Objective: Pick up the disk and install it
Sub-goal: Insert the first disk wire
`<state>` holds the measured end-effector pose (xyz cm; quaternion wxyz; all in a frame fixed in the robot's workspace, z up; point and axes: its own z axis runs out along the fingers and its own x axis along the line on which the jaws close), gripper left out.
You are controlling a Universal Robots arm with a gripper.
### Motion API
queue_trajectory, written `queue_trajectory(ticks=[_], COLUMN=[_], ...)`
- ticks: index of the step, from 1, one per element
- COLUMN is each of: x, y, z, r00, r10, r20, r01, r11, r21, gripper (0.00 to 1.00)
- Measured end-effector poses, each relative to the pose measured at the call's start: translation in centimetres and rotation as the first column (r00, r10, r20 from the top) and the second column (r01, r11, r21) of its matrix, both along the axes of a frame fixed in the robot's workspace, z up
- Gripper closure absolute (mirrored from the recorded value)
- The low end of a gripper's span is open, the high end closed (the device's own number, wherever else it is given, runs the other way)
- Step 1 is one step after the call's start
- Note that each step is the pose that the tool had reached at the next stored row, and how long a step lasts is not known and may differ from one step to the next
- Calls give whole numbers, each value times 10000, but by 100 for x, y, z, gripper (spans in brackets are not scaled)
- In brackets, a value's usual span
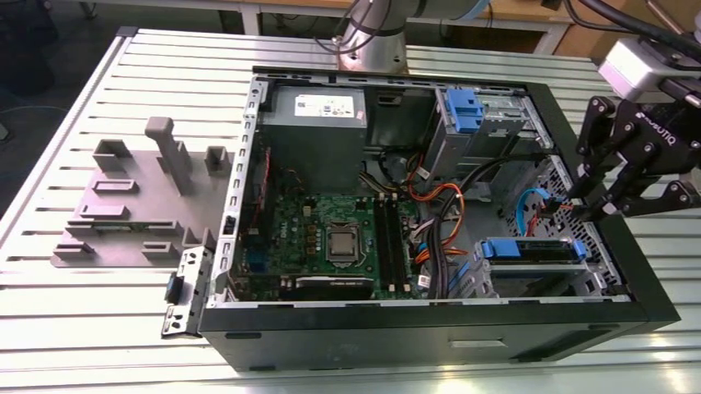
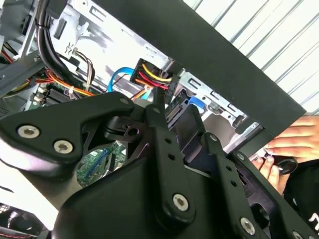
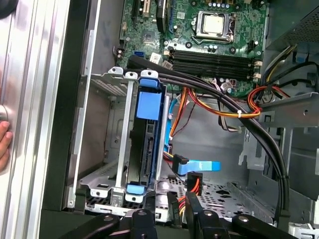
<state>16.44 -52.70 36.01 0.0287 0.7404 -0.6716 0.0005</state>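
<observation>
The open computer case [image 1: 438, 345] lies on its side on a slatted metal table [image 1: 66, 328]. The disk [image 1: 531, 249] sits in the metal drive cage [image 1: 537, 275] at the near corner of the case, toward the exterior view's right. In the first wrist view the disk [image 3: 148, 107] stands on edge between the cage's silver rails, with its blue carrier frame showing at both ends.

The gripper [image 1: 611, 205] hangs over the case wall on the exterior view's right, just beyond the cage and apart from the disk. Its black fingers [image 3: 202, 216] are spread with a gap between them and grasp nothing; in the second wrist view the gripper [image 2: 182, 124] points into the case toward a bundle of red, yellow and black wires [image 2: 149, 74].

Further inside the case lie the green motherboard [image 1: 328, 238] and, at the far side, a grey power-supply box [image 1: 312, 123]. A grey moulded fixture [image 1: 131, 197] rests on the table at the exterior view's left. A person's hands are beyond the case, away from its edge, on the side near the cage.
</observation>
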Motion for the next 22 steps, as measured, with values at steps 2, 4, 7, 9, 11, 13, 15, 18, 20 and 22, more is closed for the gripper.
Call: queue_trajectory(ticks=[2,4,7,9,11,13,15,18,20,22], x=[6,6,7,7,10,16,26,52,71,87], y=[1,1,1,2,2,6,10,20,30,46], z=[-5,-6,-7,-7,-7,-9,-11,-17,-23,-34], r00=[10000,10000,10000,10000,9999,9996,9991,9985,9983,9982], r10=[9,15,18,20,20,19,19,18,19,17], r20=[0,0,0,-12,-120,-276,-422,-547,-577,-598], r01=[-9,-15,-18,-20,-21,-21,-23,-23,-23,-24], r11=[10000,10000,10000,10000,10000,10000,10000,10000,10000,9999], r21=[-38,-53,-62,-73,-75,-76,-80,-80,-80,-106], gripper=[63,63,63,63,63,63,63,63,63,63])
